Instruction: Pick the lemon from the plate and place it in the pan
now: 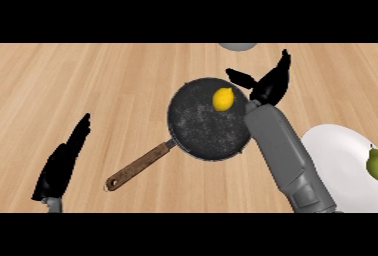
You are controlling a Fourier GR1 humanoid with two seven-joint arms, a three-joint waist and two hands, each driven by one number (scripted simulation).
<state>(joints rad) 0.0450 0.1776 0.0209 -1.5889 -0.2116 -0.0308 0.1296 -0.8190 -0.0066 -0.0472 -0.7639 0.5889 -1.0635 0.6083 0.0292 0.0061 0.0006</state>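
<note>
A yellow lemon (224, 99) lies inside the dark speckled pan (196, 127), near its upper right rim. The pan's brown wooden handle (139, 168) points toward the lower left. My right hand (270, 85) is just right of the pan's rim, fingers straight and spread, thumb out toward the lemon, holding nothing. Its grey forearm runs down between the pan and the white plate (336, 160) at the right edge. My left hand (63, 162) rests open at the lower left, fingers up.
A green fruit (373, 162) sits on the plate at the right edge, partly cut off. A grey round object (238, 46) shows at the top edge above the pan. The counter is light wood.
</note>
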